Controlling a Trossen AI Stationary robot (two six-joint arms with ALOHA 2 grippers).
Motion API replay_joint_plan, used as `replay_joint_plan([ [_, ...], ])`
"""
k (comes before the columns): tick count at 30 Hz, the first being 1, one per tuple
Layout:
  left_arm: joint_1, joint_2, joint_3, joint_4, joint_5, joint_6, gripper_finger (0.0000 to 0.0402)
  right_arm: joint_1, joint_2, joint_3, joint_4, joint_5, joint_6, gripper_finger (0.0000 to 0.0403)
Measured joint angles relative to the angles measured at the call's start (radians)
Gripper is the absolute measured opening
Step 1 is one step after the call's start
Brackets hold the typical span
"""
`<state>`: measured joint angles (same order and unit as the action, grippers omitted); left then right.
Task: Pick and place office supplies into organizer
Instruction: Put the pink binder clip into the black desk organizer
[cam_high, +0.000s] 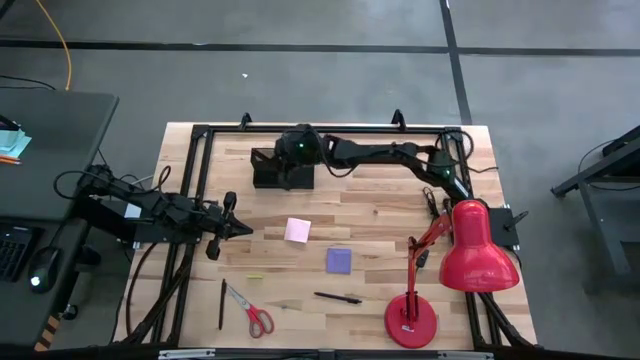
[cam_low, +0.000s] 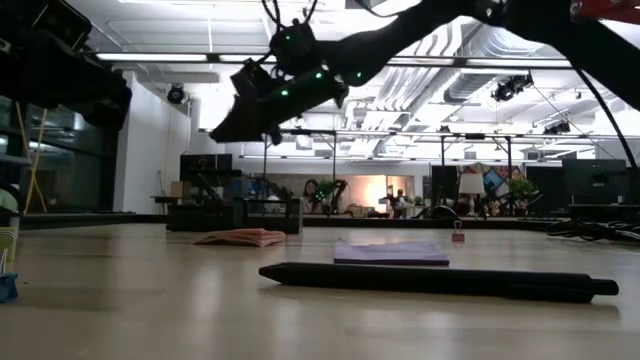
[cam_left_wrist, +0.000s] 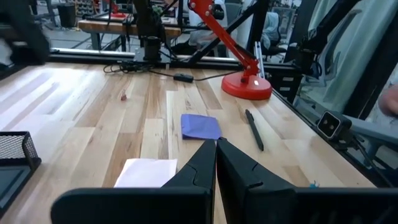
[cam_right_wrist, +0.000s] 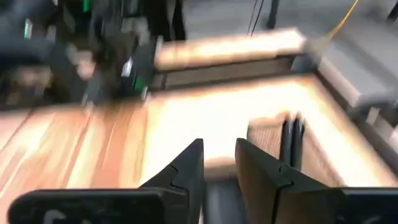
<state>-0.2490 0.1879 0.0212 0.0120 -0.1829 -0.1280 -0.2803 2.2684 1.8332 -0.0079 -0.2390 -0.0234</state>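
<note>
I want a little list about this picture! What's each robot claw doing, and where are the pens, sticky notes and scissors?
left claw: shut, empty, waiting at the table's left side
right claw: slightly open, empty, above the organizer
pink pad: mid-table
purple pad: right of the pink one
scissors: front edge
pens: one beside the scissors, one near the lamp base
lamp: right side
</note>
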Motion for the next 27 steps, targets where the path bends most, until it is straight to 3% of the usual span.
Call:
replay_joint_plan([
  [17, 0.0, 0.0, 0.0, 0.002, -0.011, 0.0, 0.0001, 0.058, -0.103, 0.0, -0.75, 0.016, -0.031, 0.0087],
  [22, 0.0, 0.0, 0.0, 0.002, -0.011, 0.0, 0.0001, 0.097, -0.103, 0.0, -0.756, 0.021, -0.056, 0.0087],
  [27, 0.0, 0.0, 0.0, 0.002, -0.01, -0.002, 0.0001, 0.11, -0.103, -0.002, -0.583, 0.01, -0.091, 0.0087],
])
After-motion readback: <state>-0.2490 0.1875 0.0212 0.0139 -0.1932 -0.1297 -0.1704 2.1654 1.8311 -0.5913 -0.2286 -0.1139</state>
